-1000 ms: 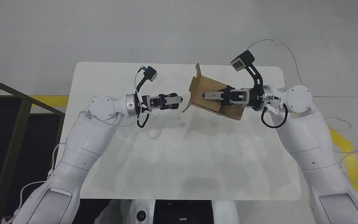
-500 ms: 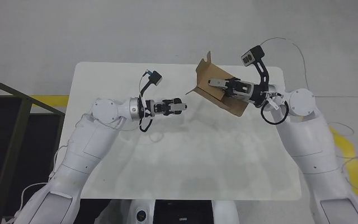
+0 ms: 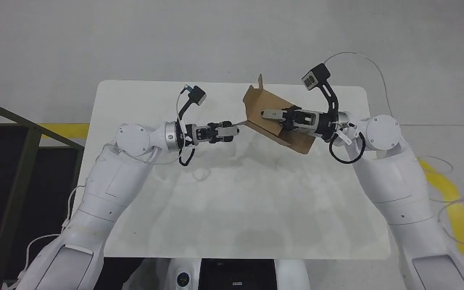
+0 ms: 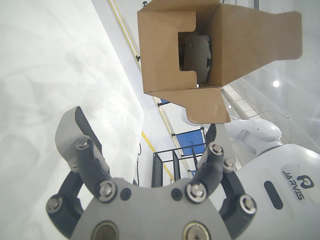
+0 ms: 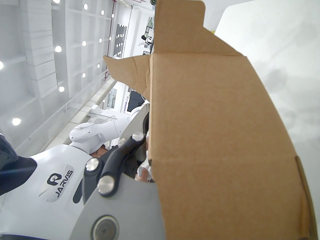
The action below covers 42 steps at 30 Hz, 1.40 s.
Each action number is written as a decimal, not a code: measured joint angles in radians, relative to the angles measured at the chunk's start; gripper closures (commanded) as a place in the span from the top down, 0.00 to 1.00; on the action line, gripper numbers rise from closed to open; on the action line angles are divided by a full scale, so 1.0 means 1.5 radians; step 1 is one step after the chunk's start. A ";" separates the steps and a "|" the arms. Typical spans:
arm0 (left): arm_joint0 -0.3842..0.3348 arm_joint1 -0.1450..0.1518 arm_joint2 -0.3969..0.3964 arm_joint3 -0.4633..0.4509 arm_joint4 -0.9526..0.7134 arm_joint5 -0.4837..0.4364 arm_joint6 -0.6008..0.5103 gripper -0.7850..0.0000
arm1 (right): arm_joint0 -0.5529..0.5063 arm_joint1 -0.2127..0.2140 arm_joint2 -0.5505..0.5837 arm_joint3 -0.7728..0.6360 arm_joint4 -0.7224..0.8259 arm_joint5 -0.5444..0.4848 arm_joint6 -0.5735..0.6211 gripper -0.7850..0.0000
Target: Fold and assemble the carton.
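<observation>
Pale grey floor all round, a yellow line [image 3: 67, 130] running off behind both sides of the white counter [image 3: 217, 210], and a dark metal frame [image 3: 22, 148] standing at the left edge. A thin cable [image 3: 371, 64] loops over the floor at the far right.

Centre stage, the carton [image 3: 279, 129]: plain brown cardboard with bare faces, held up off the counter over its far middle, right of centre, and tilted. Its open end faces left with the flaps splayed, and one flap sticks up on the far side.

The right end effector [image 3: 271, 114] has it. From the right wrist, one of its fingers [image 5: 136, 128] lies against a carton wall while the panel hides the other, so it is clamped on that wall. Through the notched opening [image 4: 192, 53], the left wrist view picks out part of it inside the box.

The left end effector [image 3: 234, 133] sits just left of the carton with its jaws spread wide and nothing between them. One fingertip is right by the corner of the nearest flap [image 4: 207, 106]; whether it touches, I cannot tell.
</observation>
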<state>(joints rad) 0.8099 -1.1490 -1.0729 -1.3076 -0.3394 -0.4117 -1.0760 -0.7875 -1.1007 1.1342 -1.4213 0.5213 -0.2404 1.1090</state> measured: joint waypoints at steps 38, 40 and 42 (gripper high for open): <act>-0.004 -0.003 0.014 -0.012 -0.002 0.002 -0.009 1.00 | 0.038 -0.012 -0.053 -0.020 0.004 -0.003 0.086 0.00; -0.003 -0.002 0.014 -0.016 -0.002 0.003 -0.010 1.00 | 0.039 -0.013 -0.054 -0.019 0.005 -0.003 0.087 0.00; -0.002 -0.002 0.015 -0.018 -0.002 0.003 -0.011 1.00 | 0.040 -0.013 -0.054 -0.017 0.005 -0.004 0.087 0.00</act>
<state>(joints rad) 0.8065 -1.1528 -1.0497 -1.3350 -0.3425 -0.4068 -1.0926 -0.7269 -1.1205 1.0527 -1.4467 0.5295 -0.2461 1.2400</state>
